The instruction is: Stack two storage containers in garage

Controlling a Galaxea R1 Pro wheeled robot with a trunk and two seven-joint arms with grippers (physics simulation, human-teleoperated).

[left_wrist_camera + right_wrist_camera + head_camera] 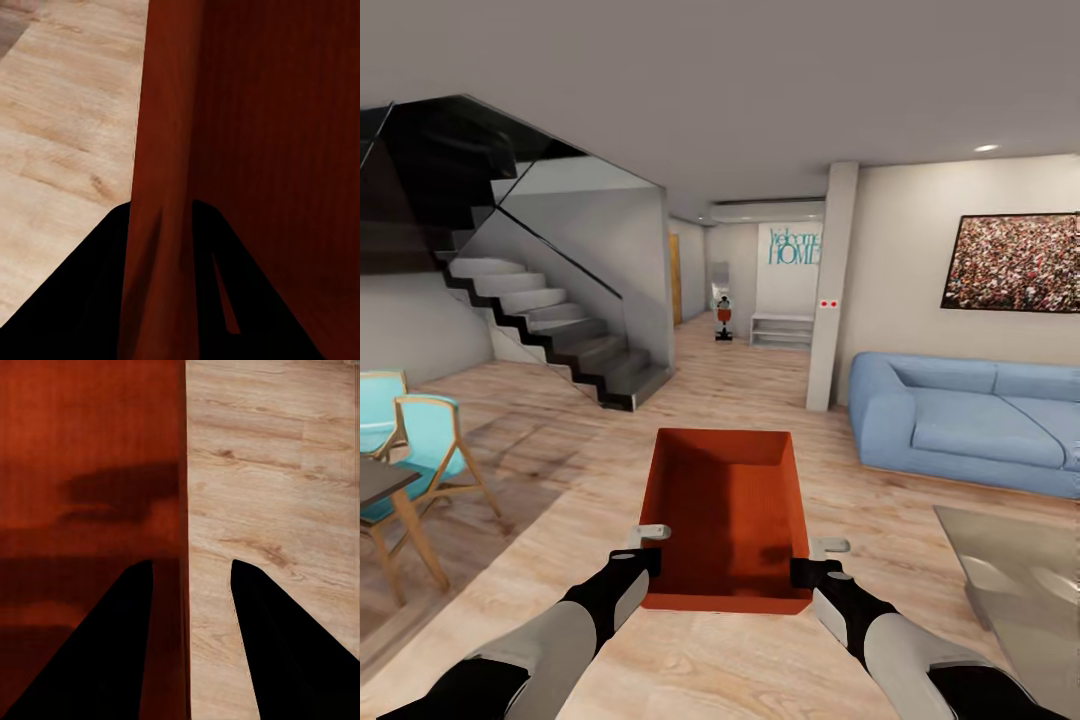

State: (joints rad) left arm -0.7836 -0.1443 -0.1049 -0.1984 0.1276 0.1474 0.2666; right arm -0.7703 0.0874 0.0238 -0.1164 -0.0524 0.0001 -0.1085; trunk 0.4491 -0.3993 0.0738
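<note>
The left gripper [643, 556] is clamped on the left side wall of the storage container [727, 520], one finger inside and one outside, as the left wrist view confirms where the thin orange-red wall [161, 225] runs between the two dark fingers [82, 307]. The right gripper [812, 566] straddles the opposite side wall [182, 585]; the right wrist view shows a visible gap between the outer finger [292, 660] and that wall, so whether it is pressing firmly cannot be told, but it is positioned as a grasp. Both grips sit near the container's near end, opposite each other, which in all likelihood keeps the open-top bin level and balanced while the base travels. The container is carried in front of the trunk, raised clear of the light wood-plank floor [560, 480], with its interior empty. To the left stand a table edge [380, 485] and turquoise chairs [430, 440]; to the right lie a glass coffee table [1020, 580] and the blue sofa [970, 420]. Farther off are the staircase [550, 320], a pillar [830, 290] and a hallway with a "Welcome HOME" sign [795, 246]. The robot is in the living room; the garage is yet to be reached.
</note>
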